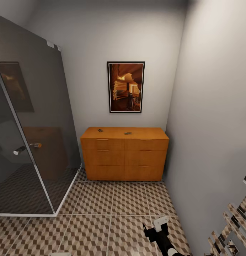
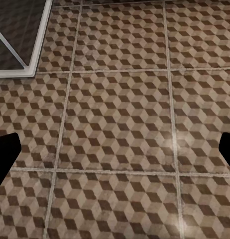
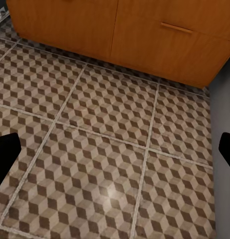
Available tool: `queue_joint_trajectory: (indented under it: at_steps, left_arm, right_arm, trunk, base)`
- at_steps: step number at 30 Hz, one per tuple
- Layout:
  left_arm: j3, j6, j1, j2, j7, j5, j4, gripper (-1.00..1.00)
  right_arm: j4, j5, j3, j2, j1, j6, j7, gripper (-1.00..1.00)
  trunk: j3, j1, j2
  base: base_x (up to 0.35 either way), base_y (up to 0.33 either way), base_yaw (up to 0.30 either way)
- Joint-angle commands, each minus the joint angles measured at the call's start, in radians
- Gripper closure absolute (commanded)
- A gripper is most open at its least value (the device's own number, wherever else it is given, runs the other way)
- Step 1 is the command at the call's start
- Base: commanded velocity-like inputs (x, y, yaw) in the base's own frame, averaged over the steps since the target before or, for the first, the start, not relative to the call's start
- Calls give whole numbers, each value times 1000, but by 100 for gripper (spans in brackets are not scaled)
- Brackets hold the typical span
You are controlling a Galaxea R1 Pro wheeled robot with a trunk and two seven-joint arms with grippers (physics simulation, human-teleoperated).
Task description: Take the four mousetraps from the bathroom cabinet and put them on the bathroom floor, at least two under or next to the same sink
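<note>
The left gripper (image 2: 115,149) had its fingers (image 2: 5,154) spread wide, holding nothing, with only the bathroom floor (image 2: 120,99) and a corner of the shower enclosure (image 2: 25,35) ahead of them. The right gripper (image 3: 115,149) was likewise wide and empty — the cabinet (image 3: 145,35) stood ahead of its fingertips (image 3: 4,152), well apart, across cube-patterned tiles. In the head view two small dark mousetraps (image 1: 100,130) lay on the cabinet's flat top — one (image 1: 128,133) nearer the middle — under a framed picture (image 1: 126,87).
</note>
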Motion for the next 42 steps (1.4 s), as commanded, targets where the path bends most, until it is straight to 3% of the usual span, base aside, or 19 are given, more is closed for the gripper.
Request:
queue_joint_trajectory:
  at_steps: [1, 42]
  left_arm:
    - [-8, -5, -1, 0, -2, 8, 4, -100]
    - [-8, -5, -1, 0, -2, 8, 4, -100]
  right_arm:
    - [1, 10, 3, 0, 0, -1, -10, -100]
    - [1, 10, 3, 0, 0, -1, -10, -100]
  trunk:
    - [0, 0, -1]
    - [0, 0, -1]
  base:
    - [0, 0, 0]
    - [0, 0, 0]
